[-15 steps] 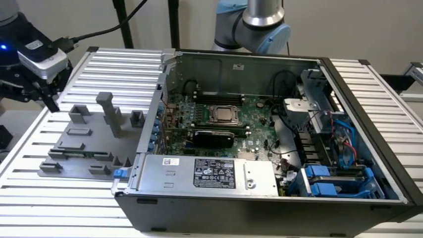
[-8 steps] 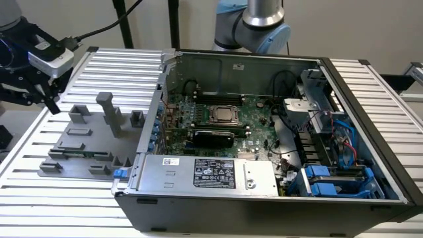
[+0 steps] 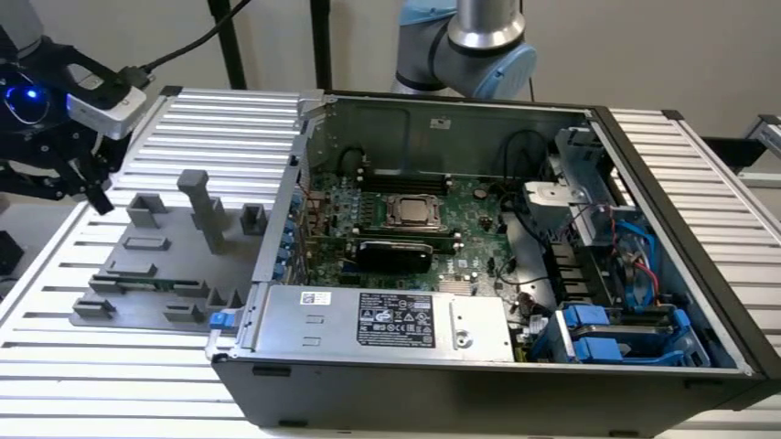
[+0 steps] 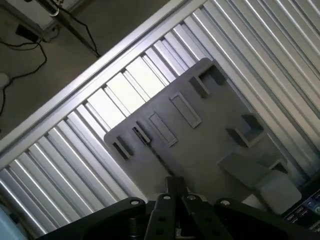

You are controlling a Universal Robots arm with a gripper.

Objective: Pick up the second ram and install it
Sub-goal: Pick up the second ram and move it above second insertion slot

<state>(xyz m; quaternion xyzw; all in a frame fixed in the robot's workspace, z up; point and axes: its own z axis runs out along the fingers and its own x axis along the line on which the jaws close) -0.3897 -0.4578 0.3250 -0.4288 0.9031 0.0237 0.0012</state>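
Observation:
The second ram (image 3: 152, 284) is a thin green stick lying along the near side of the grey fixture plate (image 3: 159, 251), at the exterior view's left. In the wrist view it appears as a thin dark strip (image 4: 156, 152) on edge in the plate (image 4: 200, 150). My gripper (image 3: 95, 194) hangs above the far left corner of the plate, well away from the stick and higher than it. In the wrist view its fingertips (image 4: 175, 184) meet, with nothing between them. The green motherboard (image 3: 470, 229) with its silver CPU socket (image 3: 412, 212) lies inside the open computer case (image 3: 488, 366).
Several grey posts and holders, the tallest (image 3: 201, 206), stand up from the fixture plate. The case wall (image 3: 283, 229) rises between the plate and the motherboard. A black oblong block (image 3: 390, 254) sits near the socket. Ribbed aluminium table (image 3: 123, 366) surrounds everything.

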